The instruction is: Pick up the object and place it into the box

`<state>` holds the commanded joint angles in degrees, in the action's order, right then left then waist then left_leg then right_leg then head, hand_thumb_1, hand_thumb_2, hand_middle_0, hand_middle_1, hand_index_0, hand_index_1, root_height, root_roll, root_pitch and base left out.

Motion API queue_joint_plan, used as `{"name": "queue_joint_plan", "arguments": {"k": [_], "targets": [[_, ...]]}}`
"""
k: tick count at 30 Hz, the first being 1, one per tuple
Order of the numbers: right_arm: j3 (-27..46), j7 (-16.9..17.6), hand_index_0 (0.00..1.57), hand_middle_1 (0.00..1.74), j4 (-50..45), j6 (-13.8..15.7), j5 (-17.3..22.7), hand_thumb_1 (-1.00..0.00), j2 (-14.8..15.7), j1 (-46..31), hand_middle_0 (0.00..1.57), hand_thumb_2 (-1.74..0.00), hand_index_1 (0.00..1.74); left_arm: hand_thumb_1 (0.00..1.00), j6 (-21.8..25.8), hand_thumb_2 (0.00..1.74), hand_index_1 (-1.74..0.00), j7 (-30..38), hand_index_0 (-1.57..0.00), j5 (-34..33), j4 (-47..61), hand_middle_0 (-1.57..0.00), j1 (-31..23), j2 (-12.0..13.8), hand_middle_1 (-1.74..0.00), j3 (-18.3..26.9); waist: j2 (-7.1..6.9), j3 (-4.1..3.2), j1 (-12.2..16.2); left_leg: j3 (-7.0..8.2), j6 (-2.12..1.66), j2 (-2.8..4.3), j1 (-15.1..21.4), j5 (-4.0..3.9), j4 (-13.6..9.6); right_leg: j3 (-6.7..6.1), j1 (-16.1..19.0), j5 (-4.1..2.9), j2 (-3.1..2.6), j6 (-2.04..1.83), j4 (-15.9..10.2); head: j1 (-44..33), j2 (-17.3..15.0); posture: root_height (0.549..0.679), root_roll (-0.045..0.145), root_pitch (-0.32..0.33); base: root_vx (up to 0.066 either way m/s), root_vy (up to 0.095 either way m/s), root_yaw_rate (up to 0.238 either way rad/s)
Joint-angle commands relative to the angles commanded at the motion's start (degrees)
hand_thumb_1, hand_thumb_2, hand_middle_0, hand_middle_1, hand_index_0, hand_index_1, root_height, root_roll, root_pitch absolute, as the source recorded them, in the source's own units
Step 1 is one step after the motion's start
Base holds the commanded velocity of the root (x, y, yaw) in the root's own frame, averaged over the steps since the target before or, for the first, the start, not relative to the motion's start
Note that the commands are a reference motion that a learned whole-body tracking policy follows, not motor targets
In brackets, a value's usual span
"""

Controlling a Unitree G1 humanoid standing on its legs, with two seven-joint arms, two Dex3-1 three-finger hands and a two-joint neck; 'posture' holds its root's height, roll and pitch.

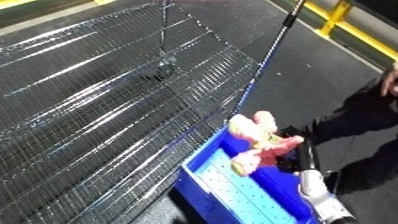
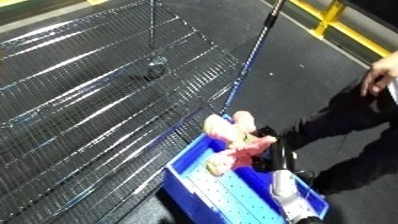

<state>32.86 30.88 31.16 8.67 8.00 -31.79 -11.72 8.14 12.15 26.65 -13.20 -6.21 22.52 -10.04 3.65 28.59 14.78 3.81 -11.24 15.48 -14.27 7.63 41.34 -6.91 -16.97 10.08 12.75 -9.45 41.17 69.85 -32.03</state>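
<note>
A pink and cream plush toy (image 1: 258, 138) hangs over the far end of the blue bin (image 1: 226, 192), its lower part still above the bin's rim. My right hand (image 1: 303, 154) is black and sits just right of the toy, with its fingers curled onto the toy's side. The white forearm (image 1: 317, 194) runs in from the lower right, over the bin's right rim. The left hand shows in neither view.
A wire mesh surface (image 1: 107, 100) fills the left and middle, and the bin stands against its edge. A thin blue pole (image 1: 271, 50) rises along that edge. A yellow railing (image 1: 346, 20) crosses the dark floor at top right. A person in dark clothes (image 1: 364, 117) stands at the right.
</note>
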Motion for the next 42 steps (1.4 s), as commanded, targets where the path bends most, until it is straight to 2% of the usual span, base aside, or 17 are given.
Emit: {"name": "queue_joint_plan", "arguments": {"k": [6, 10, 17, 23, 30, 35, 42], "targets": [[0.59, 0.16, 0.86, 0.96, 6.26, 1.34, 3.82, -0.55, -1.05, 1.97, 0.86, -0.96, 0.96, 1.0, 0.79, 1.74, -1.74, -0.22, -1.57, -0.14, -0.17, -1.57, 0.19, 0.28, -1.74, -0.51, 0.73, 0.01, 0.64, 0.22, -0.25, -0.23, -0.13, -0.25, -0.11, -0.19, -0.1, -0.41, 0.04, 0.08, -0.49, -0.18, -0.47, 0.622, 0.078, -0.249, -0.014, 0.009, -0.015], [0.68, 0.06, 0.55, 0.61, 8.01, 1.7, 4.38, -0.35, -1.38, 2.24, 0.55, -0.61, 0.61, 1.0, 1.07, 1.74, -1.74, -0.42, -1.57, -0.42, -0.12, -1.57, 0.06, 0.62, -1.74, -0.65, 0.96, -0.15, 0.86, 0.36, -0.35, -0.24, -0.07, -0.49, -0.5, -0.12, -0.06, -0.51, 0.07, 0.06, -0.89, -0.52, -0.95, 0.623, 0.079, -0.247, -0.002, 0.002, -0.015], [0.75, -0.04, 0.0, 0.0, 10.56, 2.0, 4.92, 0.0, -1.59, 2.26, 0.0, 0.0, 0.0, 1.0, 1.29, 1.74, -1.74, -0.67, -1.57, -0.9, 0.67, -1.57, -0.22, 1.23, -1.74, -0.34, 0.85, -0.6, 0.75, 0.48, -0.44, -0.14, 0.17, -0.88, -1.33, 0.06, 0.17, -0.29, -0.1, 0.0, -1.56, -0.79, -1.5, 0.625, 0.08, -0.241, 0.006, -0.006, -0.015], [0.5, 0.33, 0.0, 0.0, 10.88, 2.23, 4.94, 0.0, -1.43, 2.36, 0.0, 0.0, 0.0, 1.0, 1.44, 1.74, -1.74, -0.7, -1.57, -1.15, 1.44, -1.57, -0.85, 1.4, -1.74, 0.19, 0.8, -0.94, 0.32, 0.63, -0.39, -0.11, 0.59, -1.03, -2.16, 0.15, 0.48, 0.07, -0.29, -0.03, -2.01, -1.35, -2.22, 0.627, 0.081, -0.235, 0.016, -0.008, 0.004], [-1.19, 0.57, 0.0, 0.0, 8.59, 1.45, 3.55, 0.0, -1.53, 2.97, 0.0, 0.0, 0.0, 1.0, 1.47, 1.74, -1.74, -0.47, -1.57, -1.37, 1.86, -1.57, -2.09, 0.96, -1.74, 0.86, 0.81, -1.06, -0.6, 0.8, -0.52, -0.15, 1.08, -1.22, -3.08, 0.43, 1.07, 0.34, -0.35, -0.13, -2.72, -3.33, -2.96, 0.629, 0.079, -0.228, 0.015, -0.001, 0.01], [-3.49, -0.46, 0.0, 0.0, 3.09, 1.01, 1.27, 0.0, -1.38, 3.34, 0.0, 0.0, 0.0, 1.0, 1.17, 1.74, -1.74, -0.5, -1.57, -1.45, 2.1, -1.57, -3.07, 0.23, -1.74, 1.93, 0.72, -0.83, -1.49, 0.79, -0.54, -0.23, 1.18, -1.32, -3.34, 0.67, 1.32, 0.5, -0.43, -0.2, -2.83, -8.8, -3.16, 0.63, 0.075, -0.225, 0.003, 0.003, 0.039], [-6.23, -1.66, 0.0, 0.0, -9.24, 1.21, -2.6, 0.0, 0.82, 3.58, 0.0, 0.0, 0.0, 1.0, 0.28, 1.74, -1.74, -0.75, -1.57, -2.04, 2.63, -1.57, -4.68, -0.51, -1.74, 3.68, 0.35, -0.47, -3.29, 0.3, -0.42, -0.32, 0.87, -1.55, -3.41, 1.34, 1.32, 0.87, -0.41, -0.47, -2.12, -18.35, -2.62, 0.628, 0.064, -0.226, 0.003, -0.003, 0.077]]}}
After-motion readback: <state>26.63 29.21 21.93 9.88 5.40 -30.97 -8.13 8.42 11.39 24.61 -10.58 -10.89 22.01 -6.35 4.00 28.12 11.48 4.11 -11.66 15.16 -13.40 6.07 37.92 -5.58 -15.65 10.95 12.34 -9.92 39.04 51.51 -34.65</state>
